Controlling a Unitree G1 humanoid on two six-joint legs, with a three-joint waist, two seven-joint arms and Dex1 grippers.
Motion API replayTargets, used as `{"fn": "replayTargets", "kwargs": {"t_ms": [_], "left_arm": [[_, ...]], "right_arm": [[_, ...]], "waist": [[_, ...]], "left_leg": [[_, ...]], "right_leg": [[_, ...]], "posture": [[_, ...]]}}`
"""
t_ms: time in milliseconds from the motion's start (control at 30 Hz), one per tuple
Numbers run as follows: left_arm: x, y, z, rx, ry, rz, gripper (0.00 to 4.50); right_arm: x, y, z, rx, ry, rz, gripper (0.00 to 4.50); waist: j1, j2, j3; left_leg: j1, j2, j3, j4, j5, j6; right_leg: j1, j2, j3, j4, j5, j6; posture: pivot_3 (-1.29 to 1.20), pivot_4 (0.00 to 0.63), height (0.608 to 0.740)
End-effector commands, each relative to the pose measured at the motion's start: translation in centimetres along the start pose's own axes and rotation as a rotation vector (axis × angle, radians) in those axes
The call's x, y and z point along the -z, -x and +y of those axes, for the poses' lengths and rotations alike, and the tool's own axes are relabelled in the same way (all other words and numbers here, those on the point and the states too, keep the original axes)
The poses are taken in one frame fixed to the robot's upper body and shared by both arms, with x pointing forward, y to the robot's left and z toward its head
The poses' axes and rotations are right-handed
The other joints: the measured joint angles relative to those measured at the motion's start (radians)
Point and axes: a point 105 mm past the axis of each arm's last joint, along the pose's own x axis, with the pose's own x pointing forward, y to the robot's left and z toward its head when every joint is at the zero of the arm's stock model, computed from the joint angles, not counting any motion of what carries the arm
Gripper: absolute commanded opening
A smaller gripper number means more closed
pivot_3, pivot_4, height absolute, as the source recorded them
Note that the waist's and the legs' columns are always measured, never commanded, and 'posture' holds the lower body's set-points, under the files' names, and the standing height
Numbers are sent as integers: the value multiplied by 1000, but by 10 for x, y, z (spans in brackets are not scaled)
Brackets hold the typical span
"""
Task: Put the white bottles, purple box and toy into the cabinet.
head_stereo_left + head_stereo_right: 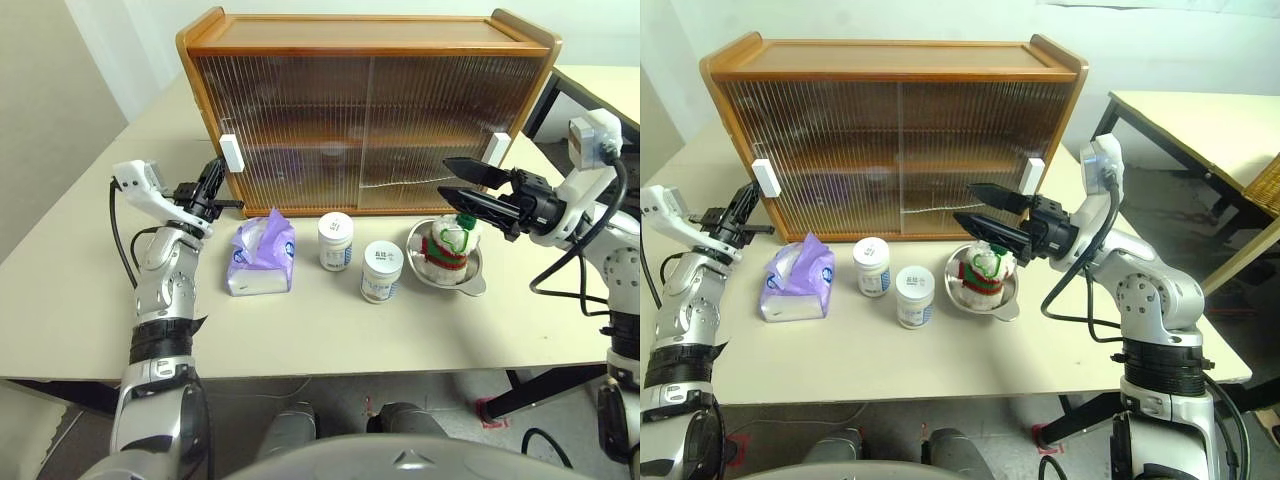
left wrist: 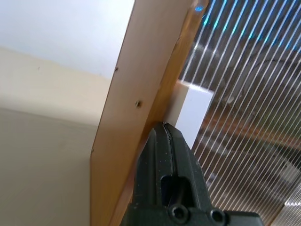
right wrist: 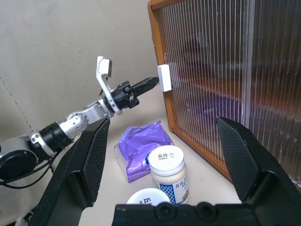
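— Where do your claws stand?

— My left gripper (image 1: 232,203) is clenched on nothing, tips at the white handle (image 1: 231,153) on the cabinet (image 1: 366,110)'s left door; my right gripper (image 1: 462,188) gapes wide, empty, above the toy (image 1: 446,247).

— How do the things look?

— The cabinet is brown wood with ribbed translucent doors, both drawn to; the purple box (image 1: 261,258), tissue poking up, lies before it on the table (image 1: 60,290); two white bottles (image 1: 336,240) with blue-printed labels stand beside it; the fluffy toy, trimmed red and green, sits in a metal bowl (image 1: 473,277).

Toy (image 1: 447,250) partly hidden behind the right arm's jaws; cabinet (image 1: 365,48) contents blurred by ribbed doors
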Motion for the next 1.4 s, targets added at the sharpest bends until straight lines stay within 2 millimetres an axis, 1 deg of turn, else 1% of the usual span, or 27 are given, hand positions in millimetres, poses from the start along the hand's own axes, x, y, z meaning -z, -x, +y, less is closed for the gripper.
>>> {"fn": "replayTargets", "kwargs": {"t_ms": [33,267,400,533,667,833,933,1267,1333,1400], "left_arm": [[5,-6,-5,27,-8,15,22],[5,-16,-22,104,-5,11,22],[4,-22,-36,167,-2,15,22],[0,-29,-57,254,8,17,22],[-2,-33,-70,313,12,26,22],[6,-33,-99,455,2,79,22],[9,-36,-112,503,17,95,22],[17,-48,-139,601,23,125,22],[16,-49,-144,613,34,116,22],[12,-45,-144,612,53,100,22]], "right_arm": [[-2,0,3,-1,22,2,4500],[-2,0,3,3,25,0,4500],[-2,0,3,6,26,0,4500],[-2,0,3,11,26,-1,4500],[-2,0,4,13,25,-2,4500],[-2,0,4,19,26,0,4500],[-2,1,4,22,27,1,4500],[-2,2,5,33,29,3,4500],[-3,3,5,37,30,4,4500],[-3,4,6,41,31,6,4500]], "waist": [[0,0,0],[1,0,0],[-2,0,0],[-2,0,0],[-4,0,0],[-3,0,0],[-3,0,0],[-10,0,0],[-10,0,0],[-13,-1,0]], "left_leg": [[0,0,0,0,0,0],[0,-1,1,1,0,0],[-1,-1,1,2,0,1],[-1,-1,2,2,0,1],[-1,-1,3,2,0,1],[-1,-1,3,2,0,1],[-1,-1,3,3,0,1],[-1,0,0,4,0,1],[-1,1,0,4,0,2],[-2,0,-1,4,0,2]], "right_leg": [[0,0,0,0,0,0],[0,0,0,0,0,1],[0,0,0,0,1,1],[0,0,0,0,1,1],[0,0,0,0,1,2],[1,0,0,0,1,2],[1,0,0,0,1,2],[1,0,0,0,1,3],[1,-1,0,0,1,4],[0,-1,1,-1,1,5]], "posture": [[-101,0,740],[-107,0,740],[-112,0,740],[-116,0,740],[-116,0,740],[-118,0,740],[-120,0,740],[-136,0,740],[-144,0,740],[-146,0,740]]}}
